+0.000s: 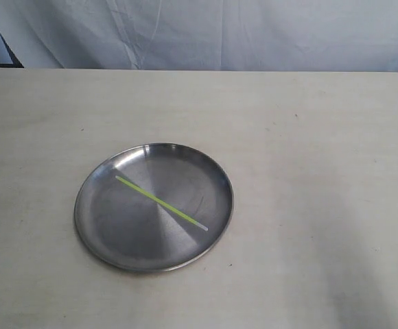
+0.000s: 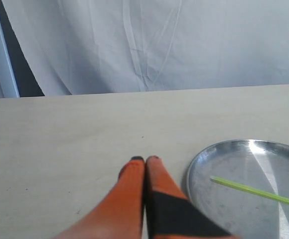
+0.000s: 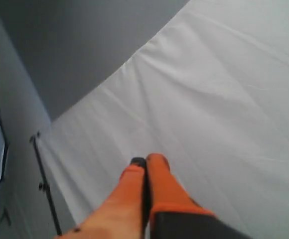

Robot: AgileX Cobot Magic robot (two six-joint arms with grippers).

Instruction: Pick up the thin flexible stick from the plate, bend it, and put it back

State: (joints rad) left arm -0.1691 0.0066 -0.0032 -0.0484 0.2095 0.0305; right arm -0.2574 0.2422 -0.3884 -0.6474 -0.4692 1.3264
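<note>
The thin flexible stick (image 1: 160, 202) lies straight across the plate (image 1: 96, 233), yellow-green with a whitish tip at its lower right end. The round steel plate sits left of the table's middle. Neither gripper shows in the exterior view. In the left wrist view my left gripper (image 2: 145, 159) is shut and empty, its orange fingers pressed together above the table just beside the plate's rim (image 2: 190, 172); one end of the stick (image 2: 256, 191) shows there. My right gripper (image 3: 146, 160) is shut and empty, pointing up at a white cloth, away from the table.
The pale wooden table (image 1: 322, 171) stretches around the plate on all sides. A white cloth backdrop (image 1: 219, 34) hangs behind its far edge. A dark stand (image 3: 44, 186) shows beside the cloth in the right wrist view.
</note>
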